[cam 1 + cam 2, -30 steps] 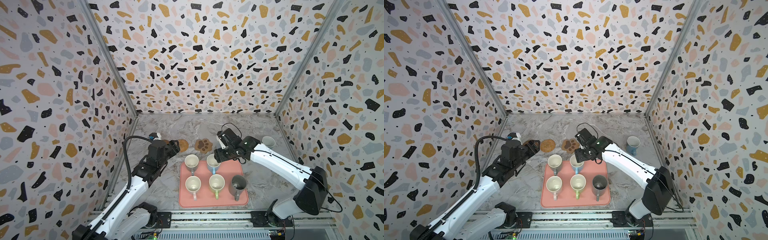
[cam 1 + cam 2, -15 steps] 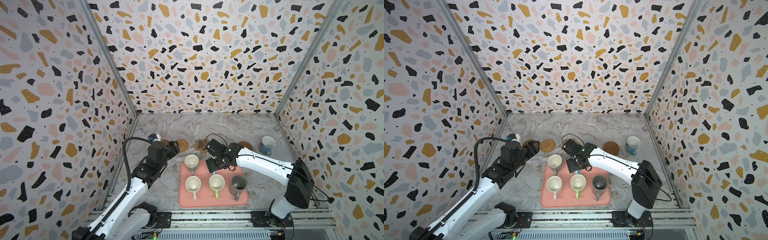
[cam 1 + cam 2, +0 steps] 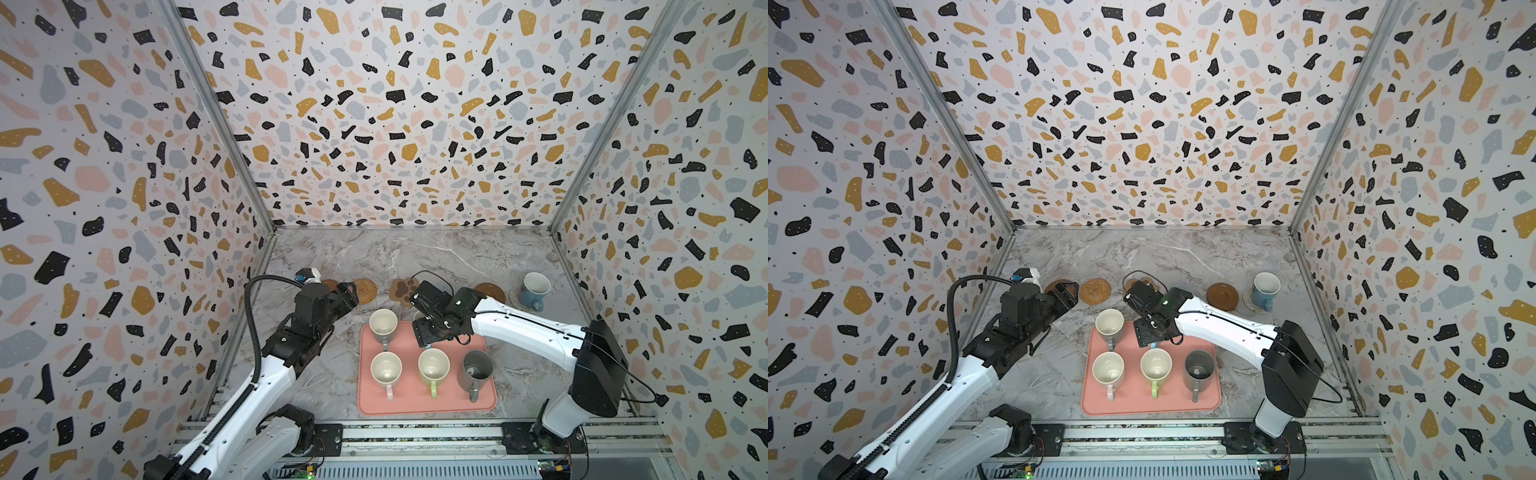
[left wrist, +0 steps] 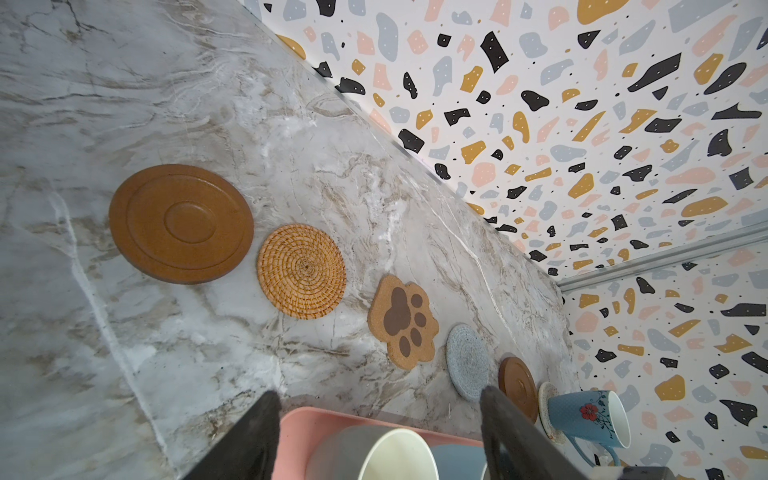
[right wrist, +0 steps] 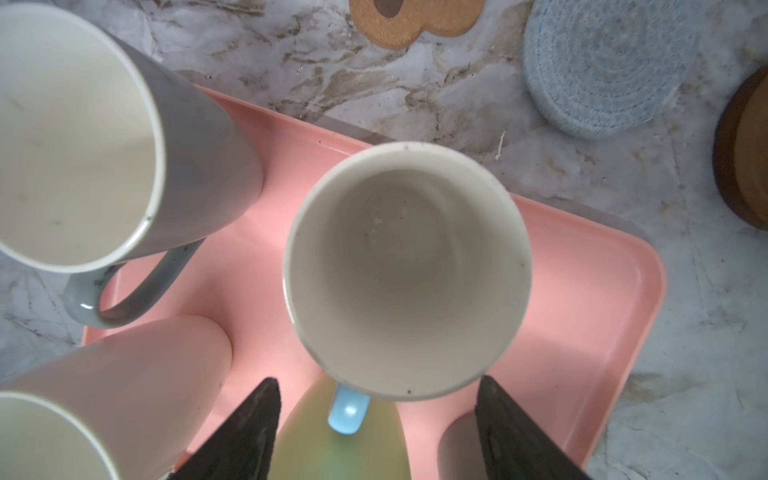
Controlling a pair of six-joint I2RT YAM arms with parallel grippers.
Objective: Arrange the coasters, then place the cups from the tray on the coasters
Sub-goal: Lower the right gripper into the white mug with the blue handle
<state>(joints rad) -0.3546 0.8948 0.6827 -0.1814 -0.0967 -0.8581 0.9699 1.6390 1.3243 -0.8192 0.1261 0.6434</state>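
The salmon tray (image 3: 486,399) holds a grey-beige cup (image 3: 383,324), a pink cup (image 3: 386,370), a green cup (image 3: 433,365) and a dark grey cup (image 3: 476,368). My right gripper (image 5: 377,384) hangs open right over a light blue cup (image 5: 407,270) on the tray, fingers either side of its handle without touching. Another blue cup (image 3: 535,286) stands on the cream coaster (image 4: 548,411) at the right. In a row behind the tray lie a brown disc (image 4: 180,222), rattan round (image 4: 301,270), paw coaster (image 4: 403,320), grey-blue round (image 4: 467,361) and second brown disc (image 4: 517,386). My left gripper (image 3: 349,291) is open and empty by the left brown disc.
Terrazzo walls close in the marble table (image 3: 415,253) on the left, back and right. The right arm (image 3: 532,328) stretches from the front right across the tray's far corner. The left arm (image 3: 266,374) runs along the left wall.
My right gripper has drawn back from the coaster row to above the light blue cup on the tray and opened a little wider. The left arm has barely moved.
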